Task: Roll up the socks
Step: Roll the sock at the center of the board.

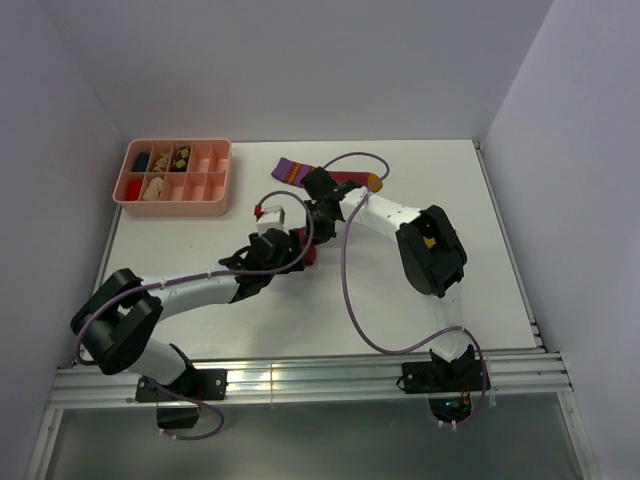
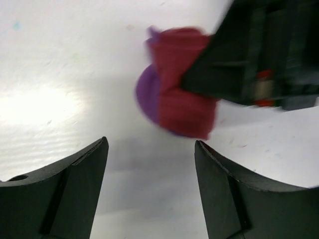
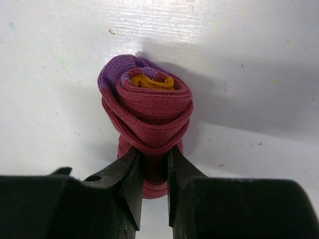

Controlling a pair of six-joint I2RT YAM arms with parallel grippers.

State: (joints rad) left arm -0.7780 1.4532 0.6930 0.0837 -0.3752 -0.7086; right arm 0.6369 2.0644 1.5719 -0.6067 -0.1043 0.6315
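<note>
A maroon sock with a purple cuff is rolled into a tight bundle (image 3: 147, 107) with an orange toe at its core, resting on the white table. My right gripper (image 3: 155, 159) is shut on its lower end. In the left wrist view the bundle (image 2: 174, 99) lies just ahead of my open, empty left gripper (image 2: 151, 149), with the right gripper's fingers (image 2: 224, 64) on it. From above, both grippers meet mid-table: left (image 1: 288, 248), right (image 1: 318, 225). A second maroon sock (image 1: 297, 171) lies flat behind them. The check bundle is in the pink tray, and a bit of mustard cloth shows by the right arm.
A pink compartment tray (image 1: 170, 207) with several small items stands at the back left. White walls enclose the table on the left, back and right. A purple cable (image 1: 350, 290) loops over the table by the right arm.
</note>
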